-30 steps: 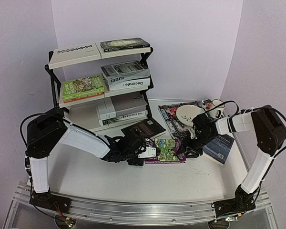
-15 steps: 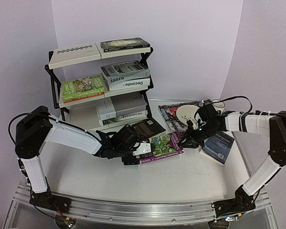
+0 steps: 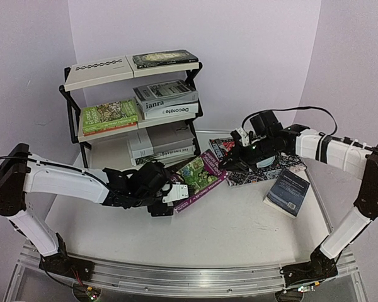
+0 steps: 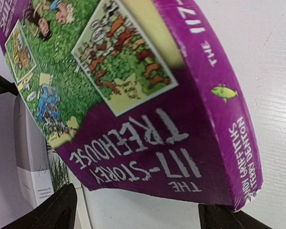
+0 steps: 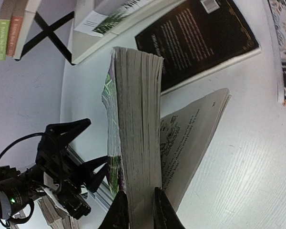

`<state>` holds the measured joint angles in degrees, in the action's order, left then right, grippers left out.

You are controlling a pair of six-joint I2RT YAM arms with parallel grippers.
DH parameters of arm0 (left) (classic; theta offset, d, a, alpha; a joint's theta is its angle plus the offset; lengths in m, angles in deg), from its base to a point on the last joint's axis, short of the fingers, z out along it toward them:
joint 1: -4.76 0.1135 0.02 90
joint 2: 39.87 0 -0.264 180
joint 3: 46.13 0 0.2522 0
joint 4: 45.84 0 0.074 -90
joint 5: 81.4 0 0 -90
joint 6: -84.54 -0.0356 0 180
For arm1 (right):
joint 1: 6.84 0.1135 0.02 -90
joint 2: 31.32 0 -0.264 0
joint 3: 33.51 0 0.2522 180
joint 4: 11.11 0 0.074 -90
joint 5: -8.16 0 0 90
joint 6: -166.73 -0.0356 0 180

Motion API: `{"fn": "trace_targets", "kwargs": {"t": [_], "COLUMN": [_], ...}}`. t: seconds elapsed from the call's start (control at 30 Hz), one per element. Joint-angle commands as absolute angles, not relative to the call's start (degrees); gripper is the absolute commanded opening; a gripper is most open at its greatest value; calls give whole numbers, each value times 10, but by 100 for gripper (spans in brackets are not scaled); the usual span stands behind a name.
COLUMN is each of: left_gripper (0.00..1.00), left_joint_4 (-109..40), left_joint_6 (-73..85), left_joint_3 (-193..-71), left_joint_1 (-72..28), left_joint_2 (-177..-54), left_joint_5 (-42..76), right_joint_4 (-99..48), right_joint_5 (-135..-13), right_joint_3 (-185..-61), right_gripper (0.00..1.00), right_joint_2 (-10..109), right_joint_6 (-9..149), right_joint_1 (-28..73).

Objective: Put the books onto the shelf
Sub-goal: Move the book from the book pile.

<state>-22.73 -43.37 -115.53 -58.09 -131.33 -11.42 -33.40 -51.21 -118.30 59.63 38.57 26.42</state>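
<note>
The purple illustrated paperback [image 3: 200,178] hangs tilted over the table, its right edge raised. My right gripper [image 5: 140,211] is shut on its page block [image 5: 138,119], and a few loose pages [image 5: 190,138] sag away to the right. My left gripper [image 3: 170,200] is open at the book's lower left edge; in the left wrist view the cover [image 4: 133,95] fills the space above the spread fingers [image 4: 62,210]. The shelf [image 3: 75,100] stands at the back left with several books on its three tiers. A black book [image 5: 200,38] and a dark blue book [image 3: 288,192] lie on the table.
A patterned placemat [image 3: 268,173] lies at the back right under my right arm. The shelf's black crossed frame [image 5: 47,33] is just behind the raised book. The rear walls meet behind the shelf.
My right gripper has shut on the purple book's page edge and raised it up and back to the left, tilting it. My left arm has drawn back to the left, following the book's lower edge, still open.
</note>
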Motion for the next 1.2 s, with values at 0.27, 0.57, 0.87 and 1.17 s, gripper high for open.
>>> {"fn": "trace_targets", "kwargs": {"t": [0.27,0.57,0.87,1.17], "left_gripper": [91,92,91,91], "left_joint_4": [-361,-347,-342,-381], "left_joint_6": [-476,-502,-487,-448], "left_joint_3": [-1184,-1200,-1170,-1136], "left_joint_1": [-579,-556,-503,-492], "left_joint_2": [-1287,-1242,-1230,-1326], "left_joint_5": [-226,-243,-177,-135], "right_joint_4": [-322,-322,-322,-319], "right_joint_5": [-429,-421,-456,-541], "right_joint_3": [-1326,-1430,-1431,-1326], "right_gripper": [0,0,0,0], "right_joint_2": [731,790,842,871], "right_joint_6": [404,397,393,403], "right_joint_1": [312,336,340,340]}}
